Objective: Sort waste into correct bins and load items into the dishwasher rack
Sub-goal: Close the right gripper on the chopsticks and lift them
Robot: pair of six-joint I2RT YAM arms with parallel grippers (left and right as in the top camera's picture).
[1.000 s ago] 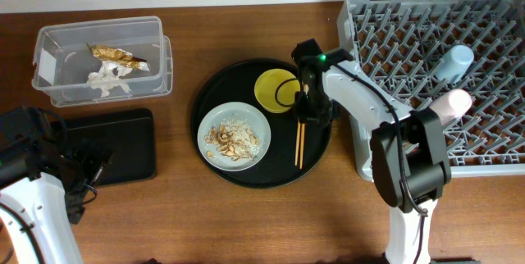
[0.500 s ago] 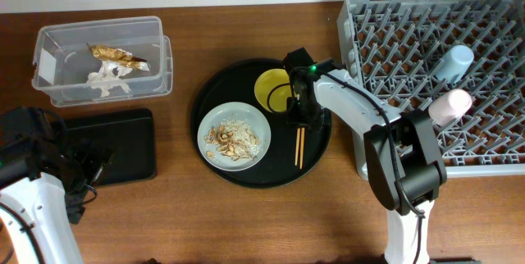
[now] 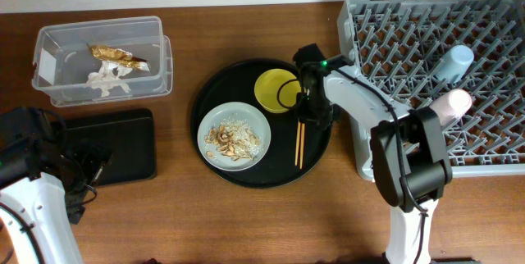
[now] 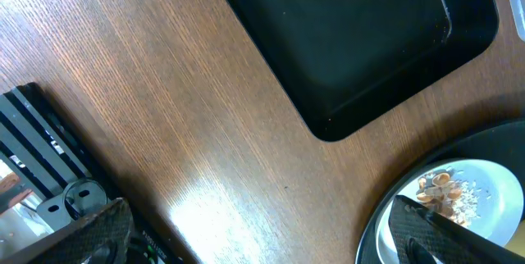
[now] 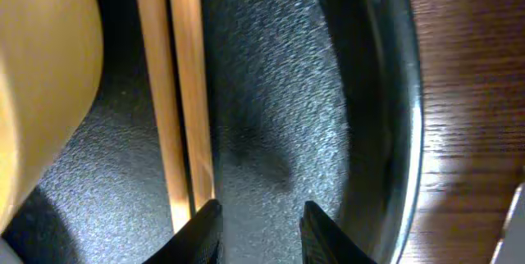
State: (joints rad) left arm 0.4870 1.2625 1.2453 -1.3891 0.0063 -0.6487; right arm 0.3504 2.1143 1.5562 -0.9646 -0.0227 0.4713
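My right gripper (image 3: 309, 115) hangs low over the round black tray (image 3: 202, 100), its jaws a little apart with only tray surface between them (image 5: 261, 233). The wooden chopsticks (image 3: 299, 143) (image 5: 175, 92) lie just left of its left fingertip (image 5: 205, 229), outside the gap. The yellow bowl (image 3: 276, 89) (image 5: 37, 92) stands beside them. A pale plate (image 3: 234, 133) holds tan food scraps (image 4: 439, 188). In the grey dishwasher rack (image 3: 394, 26) lie a light-blue cup (image 3: 456, 61) and a pink cup (image 3: 452, 104). My left gripper (image 4: 262, 239) stands wide open over bare table, near the shallow black tray (image 3: 111, 145) (image 4: 353, 34).
A clear tub (image 3: 57, 92) at the back left holds the gold-brown wrapper (image 3: 117, 56) and crumpled white tissue (image 3: 107, 82). The round tray's raised rim (image 5: 385, 92) runs close to my right fingers. The rack's left wall stands just right of the round tray.
My right gripper swung left toward the yellow bowl, then came back right to about where it was. The left arm has not moved.
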